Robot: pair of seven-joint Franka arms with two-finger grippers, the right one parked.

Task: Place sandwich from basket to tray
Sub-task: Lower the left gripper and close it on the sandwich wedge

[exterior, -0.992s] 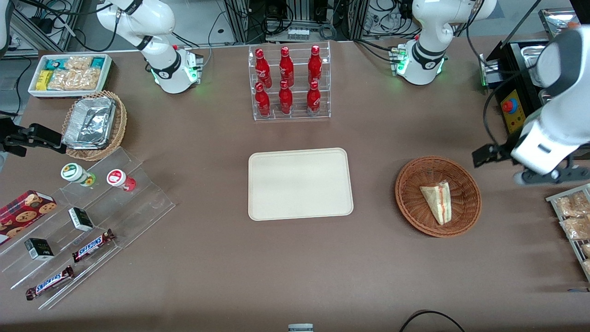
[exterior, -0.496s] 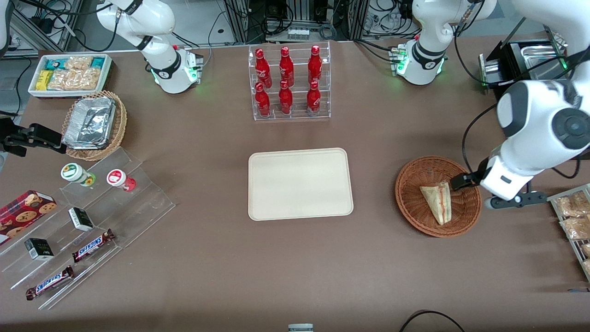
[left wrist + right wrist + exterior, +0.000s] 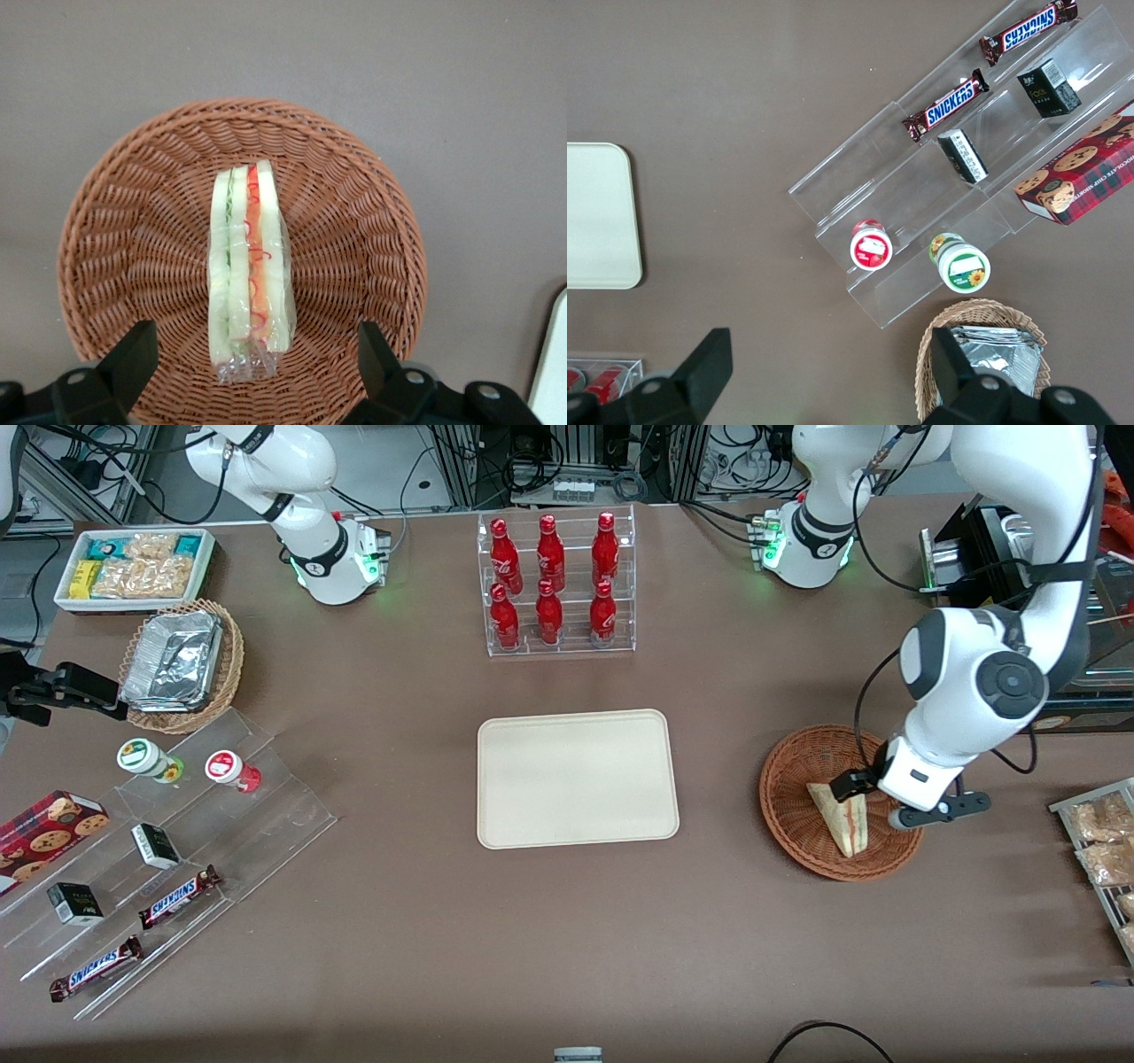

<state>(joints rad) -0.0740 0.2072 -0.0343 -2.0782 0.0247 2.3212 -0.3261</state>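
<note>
- Tabletop: brown, matte; carries everything noted here.
- Tray: cream, rectangular, rounded corners, low rim, flat on the tabletop. It lies well apart from the basket, toward the parked arm's end; nothing rests on it.
- Basket: round, reddish-brown wicker, shallow, upright on the tabletop. This is my landmark.
- End effector: above the basket, over the half of it toward the working arm's end. Its two black fingers are spread wide, wider than the sandwich is thick, one on each side of the wedge's wrapped end. They hold nothing and touch nothing.
- Sandwich: in the basket, near its centre, lying on the woven bottom. Triangular wedge in clear wrap, cut edge facing up; pale bread with green and red filling lines along it.
</note>
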